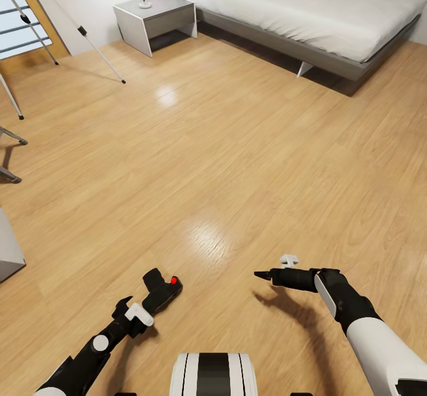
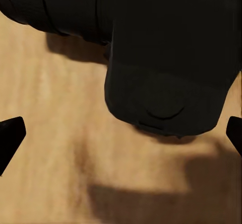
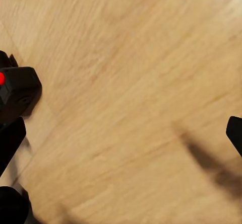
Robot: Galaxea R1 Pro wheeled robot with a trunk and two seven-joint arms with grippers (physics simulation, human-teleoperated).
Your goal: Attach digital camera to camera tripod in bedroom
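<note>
The digital camera (image 1: pixel 163 291), a small black body with a red button on top, lies on the wood floor at my open left gripper (image 1: pixel 149 303). In the left wrist view its dark body (image 2: pixel 161 68) spans the space between the two fingertips (image 2: pixel 10 139), which stand wide apart at its sides. My right gripper (image 1: pixel 261 275) hovers over the floor to the right, open and holding nothing. The right wrist view catches the camera (image 3: pixel 17 90) at one side. The camera tripod's thin silver legs (image 1: pixel 99 57) with black feet stand far off at the upper left by the window.
A grey low bed (image 1: pixel 308 10) fills the far right, with a grey nightstand (image 1: pixel 155 19) and a dark vase beside it. Grey stool feet (image 1: pixel 12 138) and a grey block (image 1: pixel 9 248) sit at the left edge. Bare wood floor (image 1: pixel 225 147) lies between.
</note>
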